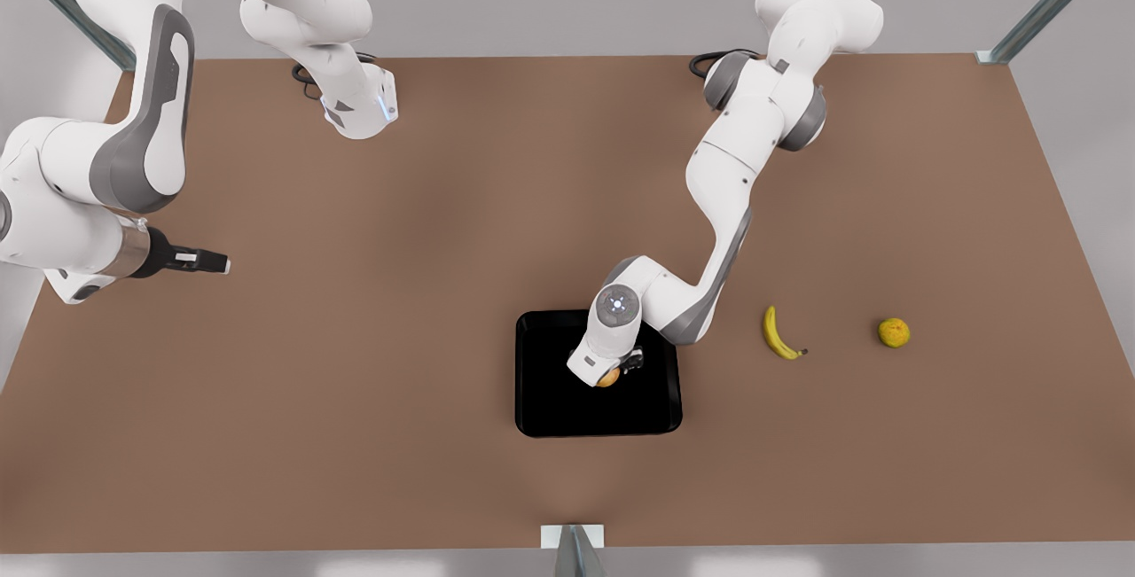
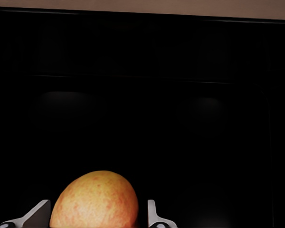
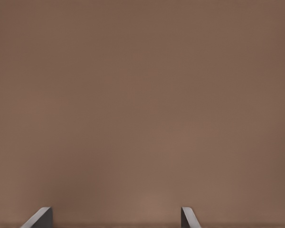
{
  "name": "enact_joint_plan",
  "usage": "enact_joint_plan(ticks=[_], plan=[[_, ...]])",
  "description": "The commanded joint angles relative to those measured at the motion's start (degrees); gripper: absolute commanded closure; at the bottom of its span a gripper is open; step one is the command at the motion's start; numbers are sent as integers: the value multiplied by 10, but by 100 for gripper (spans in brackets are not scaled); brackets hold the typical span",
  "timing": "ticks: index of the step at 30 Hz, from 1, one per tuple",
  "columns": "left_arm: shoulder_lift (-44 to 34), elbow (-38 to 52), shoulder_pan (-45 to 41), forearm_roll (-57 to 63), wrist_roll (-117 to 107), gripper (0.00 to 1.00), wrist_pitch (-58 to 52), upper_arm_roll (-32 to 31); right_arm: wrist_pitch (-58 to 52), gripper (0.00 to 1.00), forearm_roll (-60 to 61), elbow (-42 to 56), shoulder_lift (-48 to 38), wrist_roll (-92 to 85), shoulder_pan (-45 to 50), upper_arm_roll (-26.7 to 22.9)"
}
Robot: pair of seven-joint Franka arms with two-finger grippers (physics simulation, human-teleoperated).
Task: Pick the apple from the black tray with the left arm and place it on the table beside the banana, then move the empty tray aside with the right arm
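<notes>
Inside the black tray (image 1: 550, 400), we see the left end effector (image 1: 612, 371) straddling the apple (image 2: 95, 202), fingers (image 2: 151, 213) apart, not yet clamped; closing comes next. Right end effector (image 1: 199, 260) waits released, well clear.

- We see a bare robot test cell rendered in a simulator, not a home or kitchen.
- A plain brown table (image 1: 355, 435) fills it, with flat grey surroundings beyond every edge.
- Metal frame struts (image 1: 1046, 5) rise at the far corners.
- Two white arms (image 1: 736, 160) are mounted along the far edge.
</notes>
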Motion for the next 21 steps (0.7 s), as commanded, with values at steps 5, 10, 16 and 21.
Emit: enact_joint_plan(ticks=[5, 10, 16, 21], plan=[[0, 0, 0, 1, 8, 31, 5, -1, -17, 0, -9, 20, 8, -2, -7, 9], [-17, 0, 4, 0, 10, 31, -25, -2, -17, 0, -22, 23, 13, -1, -6, 9], [-50, 0, 28, -1, 11, 31, -70, -20, -17, 0, -20, 25, 14, -1, -7, 9], [-92, 0, 46, -13, 13, 31, -148, -29, -17, 0, -21, 25, 14, -1, -7, 8]])
